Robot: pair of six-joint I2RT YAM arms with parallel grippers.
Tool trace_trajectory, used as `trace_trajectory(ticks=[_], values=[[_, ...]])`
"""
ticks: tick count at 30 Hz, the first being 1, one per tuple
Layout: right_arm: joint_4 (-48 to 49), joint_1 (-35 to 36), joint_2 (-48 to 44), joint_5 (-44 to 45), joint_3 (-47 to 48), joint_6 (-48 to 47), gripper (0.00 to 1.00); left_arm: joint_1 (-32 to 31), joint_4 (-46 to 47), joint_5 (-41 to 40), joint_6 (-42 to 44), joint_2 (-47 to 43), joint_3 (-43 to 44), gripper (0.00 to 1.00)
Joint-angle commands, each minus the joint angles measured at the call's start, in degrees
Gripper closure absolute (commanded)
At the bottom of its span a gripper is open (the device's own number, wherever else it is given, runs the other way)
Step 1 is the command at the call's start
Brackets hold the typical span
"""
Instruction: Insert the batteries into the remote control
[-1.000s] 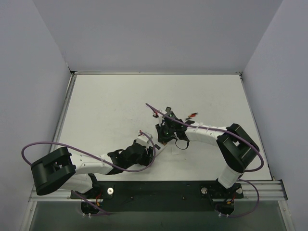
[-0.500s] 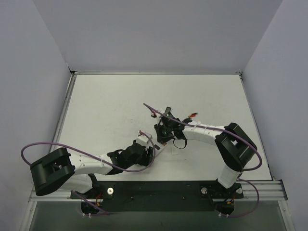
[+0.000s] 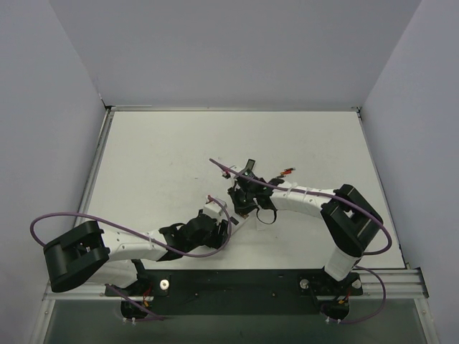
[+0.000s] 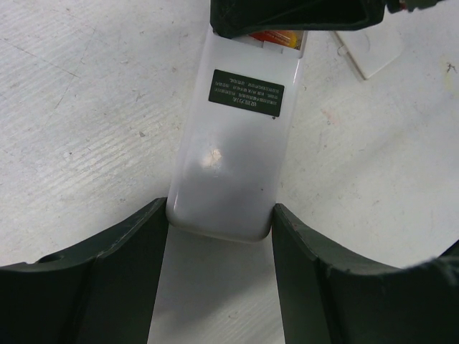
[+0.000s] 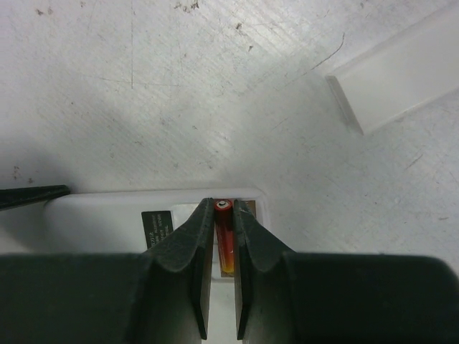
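Battery (image 5: 224,244) pinched in right end effector (image 5: 224,210) (over the remote control (image 5: 100,222)).

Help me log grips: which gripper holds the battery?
The right gripper: it pinches the red battery over the remote control, while the left gripper grips the remote's white body.

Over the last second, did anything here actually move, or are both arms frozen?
The right gripper, clamped on a red battery, drifted slightly left in the overhead view, toward the left arm, above the open end of the remote control. Nothing was grabbed or released. The left gripper kept holding the remote's other end, and the remote did not visibly shift.
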Motion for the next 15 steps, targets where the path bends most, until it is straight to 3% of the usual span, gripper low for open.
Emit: trace_trajectory(ticks=[1,15], values=[[-15.3,0.2,3.3,-20.0,-1.7,5.3,0.97,0.7,-4.7,-3.5,-3.9,1.8,-0.7,1.0],[-15.2,-2.2,4.2,-27.8,-0.2,6.4,0.91,0.5,-4.2,-3.3,-3.2,1.3,-1.1,1.0]])
